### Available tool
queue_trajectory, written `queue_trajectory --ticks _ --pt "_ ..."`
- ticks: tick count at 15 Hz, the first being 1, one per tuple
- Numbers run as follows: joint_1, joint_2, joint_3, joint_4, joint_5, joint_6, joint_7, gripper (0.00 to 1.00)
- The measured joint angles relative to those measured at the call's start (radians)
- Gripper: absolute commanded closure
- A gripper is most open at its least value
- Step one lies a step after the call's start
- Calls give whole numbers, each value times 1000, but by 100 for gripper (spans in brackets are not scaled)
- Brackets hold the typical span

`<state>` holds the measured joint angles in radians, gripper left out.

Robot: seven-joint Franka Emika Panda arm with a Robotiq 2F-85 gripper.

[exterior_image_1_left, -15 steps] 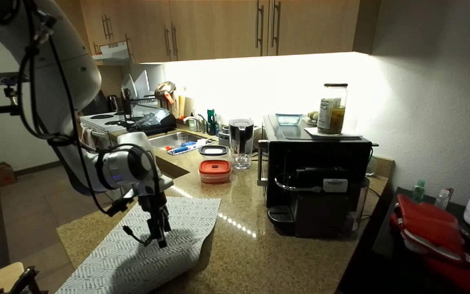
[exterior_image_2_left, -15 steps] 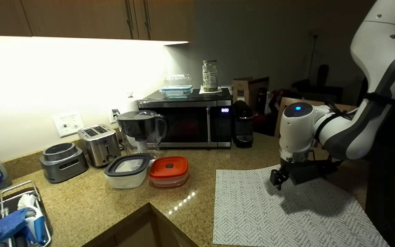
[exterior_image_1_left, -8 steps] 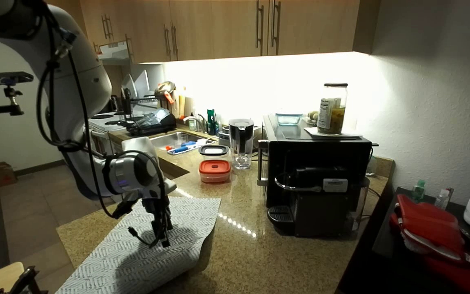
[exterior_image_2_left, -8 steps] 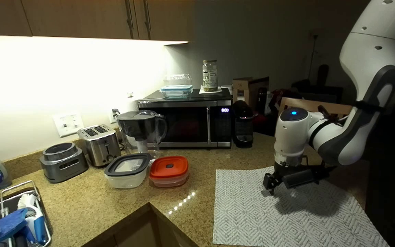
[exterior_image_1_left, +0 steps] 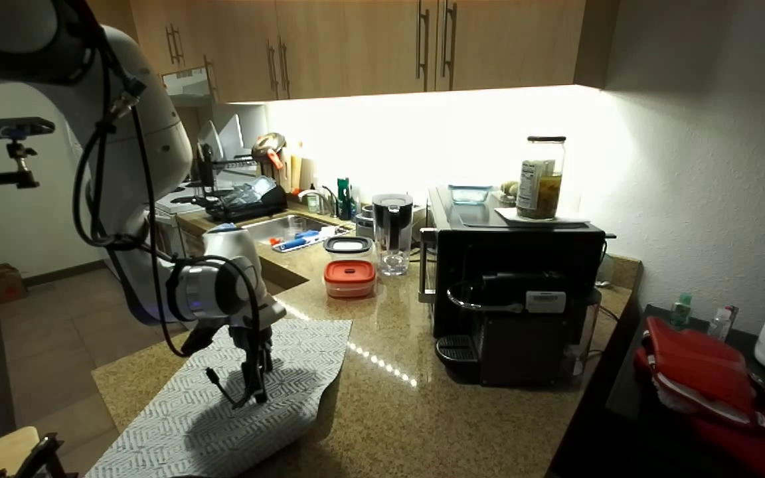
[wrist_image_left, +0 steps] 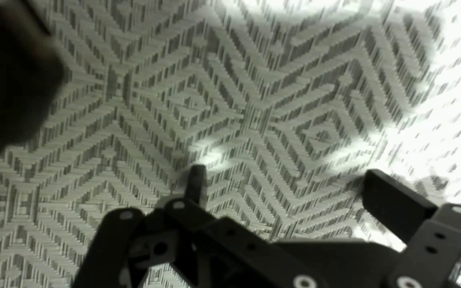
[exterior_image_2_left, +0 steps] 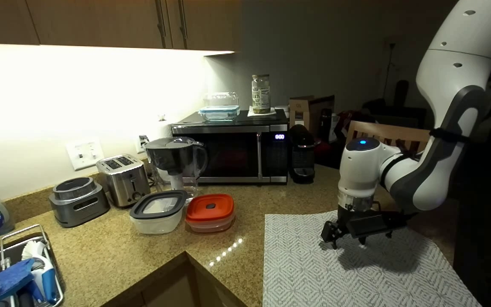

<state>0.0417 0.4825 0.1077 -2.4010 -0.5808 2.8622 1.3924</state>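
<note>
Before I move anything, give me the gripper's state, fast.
Gripper: open, jaws wide apart, nothing held; the patterned mat lies beneath, and whether they touch it can't be told.

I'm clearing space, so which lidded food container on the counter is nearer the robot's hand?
The red-lidded container; the gray-lidded container sits farther from the open hand and the mat.

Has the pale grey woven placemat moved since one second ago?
Yes: in an exterior view, the placemat has shifted slightly, its far corner now farther from the black steel-trimmed microwave.
</note>
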Motion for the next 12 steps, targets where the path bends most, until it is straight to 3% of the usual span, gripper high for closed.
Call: queue_trajectory --ticks 4,12 --pt "-40 4 39 6 0 0 -37 0" --pt "-39 44 99 81 0 1 -56 0"
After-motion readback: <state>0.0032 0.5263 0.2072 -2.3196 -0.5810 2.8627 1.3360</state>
